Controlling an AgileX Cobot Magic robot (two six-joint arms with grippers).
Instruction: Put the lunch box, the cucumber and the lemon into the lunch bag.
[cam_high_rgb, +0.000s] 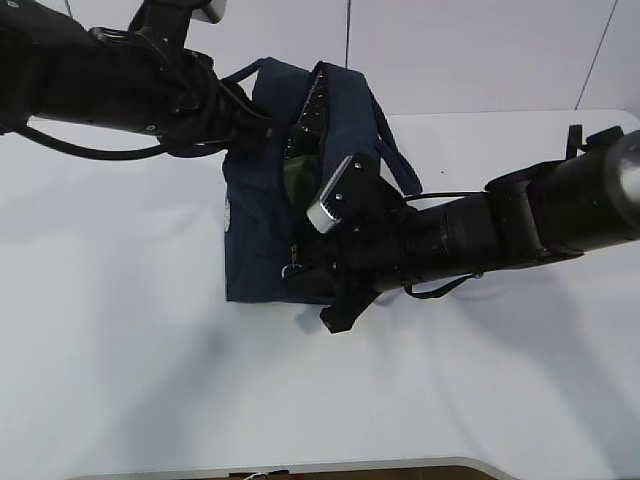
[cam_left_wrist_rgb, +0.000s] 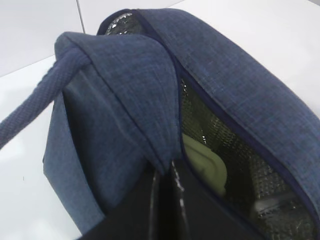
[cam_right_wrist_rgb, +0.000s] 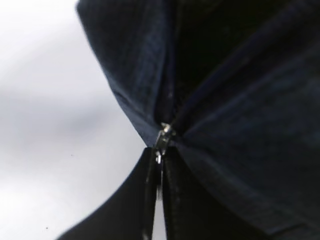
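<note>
The lunch bag stood on the worktop, the lunch box already inside. The left end effector pinched one side of the bag's fabric rim; the right end effector gripped the zipper pull. Judged step: zipping; next, a steady pull along the seam.

The lunch bag stands on the table, left of centre toward the back; the lunch box lies inside it; the left gripper is at its rear edge, the right gripper at its front corner.
</note>
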